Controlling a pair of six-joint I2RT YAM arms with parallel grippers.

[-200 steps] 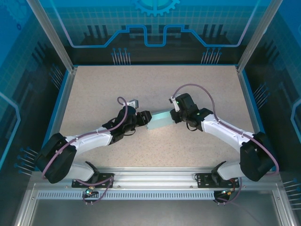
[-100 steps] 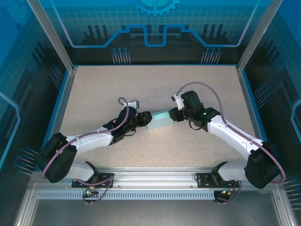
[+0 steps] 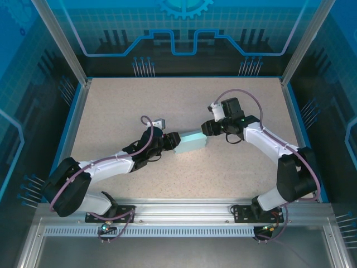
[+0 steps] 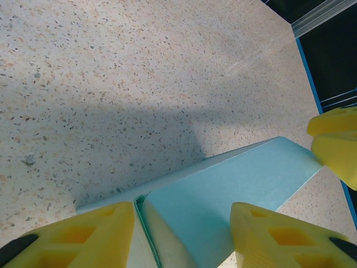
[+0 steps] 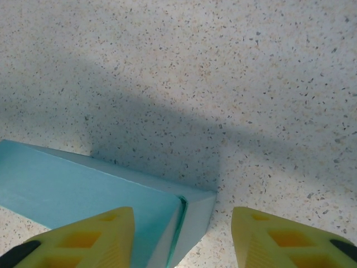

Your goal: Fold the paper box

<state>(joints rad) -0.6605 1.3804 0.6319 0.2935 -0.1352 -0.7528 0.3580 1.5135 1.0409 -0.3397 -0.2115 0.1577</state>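
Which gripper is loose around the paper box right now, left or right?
The right gripper: bare table shows between a corner of the paper box and one finger. The left gripper pinches the other end.

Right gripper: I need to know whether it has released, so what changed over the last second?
The right gripper opened, letting go of the box at its end, and pulled back a little toward the far side; its open fingers now flank that corner without touching. The box stayed where it was, and the left gripper stayed closed on the other end.
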